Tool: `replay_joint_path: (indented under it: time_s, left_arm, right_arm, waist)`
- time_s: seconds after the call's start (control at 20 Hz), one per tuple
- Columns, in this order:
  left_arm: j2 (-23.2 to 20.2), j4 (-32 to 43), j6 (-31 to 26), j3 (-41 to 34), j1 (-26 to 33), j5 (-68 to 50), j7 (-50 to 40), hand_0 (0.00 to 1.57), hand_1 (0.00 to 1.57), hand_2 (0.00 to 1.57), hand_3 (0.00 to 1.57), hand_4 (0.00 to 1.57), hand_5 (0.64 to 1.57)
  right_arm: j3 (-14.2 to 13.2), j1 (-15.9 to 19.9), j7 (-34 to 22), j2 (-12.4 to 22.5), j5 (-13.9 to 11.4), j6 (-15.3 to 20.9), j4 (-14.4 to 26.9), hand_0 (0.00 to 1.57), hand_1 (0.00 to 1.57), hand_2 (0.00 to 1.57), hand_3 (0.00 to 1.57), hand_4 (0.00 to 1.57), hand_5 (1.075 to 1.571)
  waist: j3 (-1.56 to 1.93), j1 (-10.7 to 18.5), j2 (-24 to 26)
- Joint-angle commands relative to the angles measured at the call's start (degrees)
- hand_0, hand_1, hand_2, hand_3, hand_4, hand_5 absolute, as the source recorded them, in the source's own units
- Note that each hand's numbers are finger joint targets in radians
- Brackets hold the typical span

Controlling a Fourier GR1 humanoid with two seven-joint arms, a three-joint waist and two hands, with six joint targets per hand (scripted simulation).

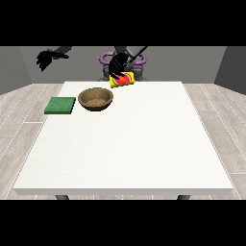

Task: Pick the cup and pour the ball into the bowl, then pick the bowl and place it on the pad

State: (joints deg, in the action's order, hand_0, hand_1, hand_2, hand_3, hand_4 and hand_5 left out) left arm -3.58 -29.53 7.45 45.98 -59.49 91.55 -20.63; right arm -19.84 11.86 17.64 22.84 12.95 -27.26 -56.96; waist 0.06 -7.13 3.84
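Note:
A yellow cup [122, 80] with a red picture on its outside is tipped on its side just above the table's far edge. The hand at the view's right [117, 65] is curled over it from above. The cup hangs a little behind and to the right of the brown bowl [96, 99], not over it. I cannot tell whether the ball is in the cup. The bowl stands upright on the table, and no ball shows inside it. A flat green pad [60, 105] lies left of the bowl. The hand at the view's left [48, 57] is raised off the table beyond its far left corner, with relaxed fingers holding nothing.
The white table [129, 144] stretches wide towards the camera. The robot's body [123, 57] stands behind the far edge, just behind the cup.

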Motion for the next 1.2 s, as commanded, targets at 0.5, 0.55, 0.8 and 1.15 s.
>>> replay_joint_path:
  time_s: [0.5, 0.55, 0.8, 1.15]
  left_arm:
    - [-1.0, -12.3, 13.1, -26.3, 7.9, -21.3, -2.4, 1.3, 1.3, 1.57, 1.57, 1.57, 1.156]
    - [-0.9, -13.7, 14.5, -29.0, 9.1, -24.8, -1.0, 1.24, 1.24, 1.54, 1.43, 1.51, 1.196]
    - [3.5, -21.6, 22.7, -38.8, 18.3, -46.0, 4.1, 0.0, 0.0, 0.0, 0.0, 0.63, 1.569]
    - [3.6, -34.2, 17.6, -39.9, 28.7, -75.7, 22.9, 0.0, 0.0, 0.0, 0.0, 0.0, 1.563]
  right_arm:
    - [-2.9, -2.6, -3.3, 0.7, 2.7, 1.0, 1.2, 0.0, 0.0, 0.0, 0.0, 0.0, 1.568]
    - [-2.7, -3.3, -4.1, 0.8, 2.5, 1.2, 1.0, 0.0, 0.0, 0.0, 0.0, 0.0, 1.567]
    - [-1.3, -0.1, -3.4, -2.4, 2.4, 3.0, -0.8, 0.0, 0.0, 0.0, 0.0, 0.35, 1.568]
    - [1.2, 3.3, -2.4, -8.8, -1.0, 11.9, -3.3, 0.0, 0.0, 0.0, 0.0, 0.25, 1.571]
  waist:
    - [-0.71, 6.7, 0.6]
    - [-0.75, 7.0, 1.3]
    - [-1.57, 6.8, -6.1]
    - [-0.72, 9.3, -10.1]
